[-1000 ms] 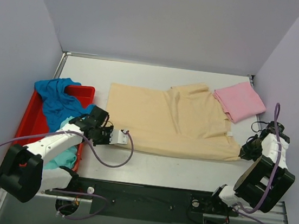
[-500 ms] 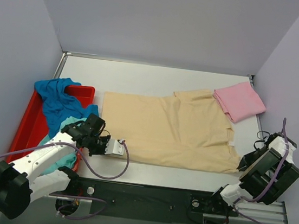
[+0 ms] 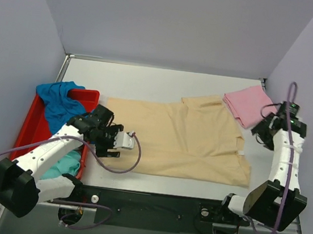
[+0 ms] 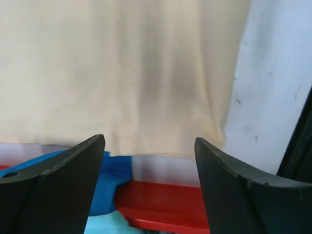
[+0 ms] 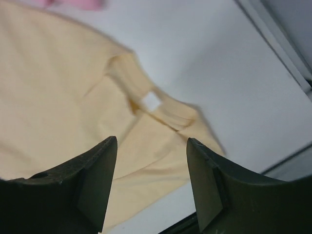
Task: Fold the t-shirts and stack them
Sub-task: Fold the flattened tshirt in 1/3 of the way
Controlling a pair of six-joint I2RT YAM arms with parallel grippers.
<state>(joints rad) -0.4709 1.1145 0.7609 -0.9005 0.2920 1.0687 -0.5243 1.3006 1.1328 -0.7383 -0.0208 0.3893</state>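
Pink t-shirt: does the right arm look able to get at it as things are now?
Probably yes. The right gripper is open and close beside the pink t-shirt. Nothing visible lies on the shirt or between the two.

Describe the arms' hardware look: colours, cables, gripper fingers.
Both arms match: the left arm and right arm have white links with chunky black joint housings. A loose purple cable loops along each. The left gripper and right gripper have plain matte-black, wedge-shaped fingers. No markings visible.
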